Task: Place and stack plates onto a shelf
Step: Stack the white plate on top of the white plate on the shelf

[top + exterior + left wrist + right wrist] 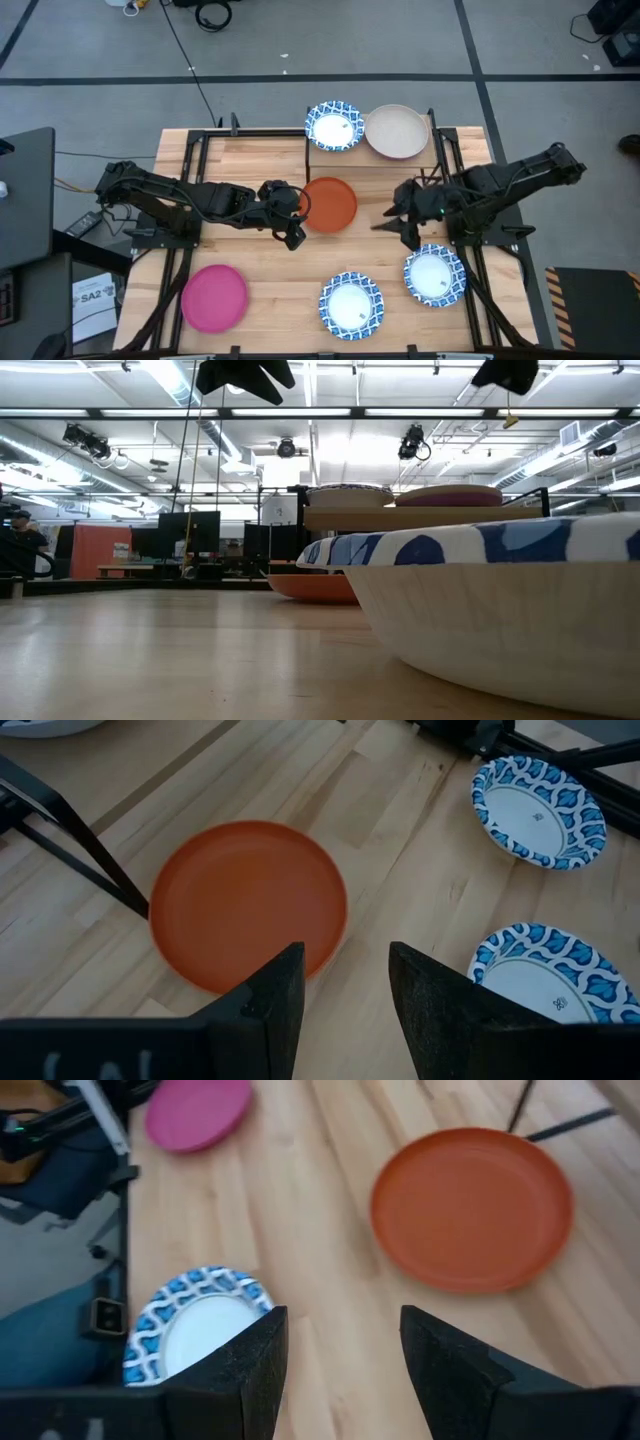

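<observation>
Shelf (370, 160): light-wood board at the far middle of the tabletop (250, 165); carries 2 plates side by side, a blue-rimmed plate (333, 126) and a beige plate (397, 131), filling its width.
Orange plate (328, 204): flat on the tabletop just in front of the shelf, near its black leg; bare wood on its near side.
Left tool (291, 226): fingers parted, holding nothing; sits just beside the orange plate's left edge, above the wood.
Right tool (400, 222): fingers parted, empty; to the right of the orange plate, an open strip of tabletop between them.
Pink plate (214, 297): near-left corner, close to the tabletop's front edge, well apart from both tools.
Blue-rimmed plate, front middle (351, 305): near the front edge.
Blue-rimmed plate, front right (434, 275): just beside the right tool, near the right side rail.
Open room: wide bare wood between the pink plate and the orange plate.
</observation>
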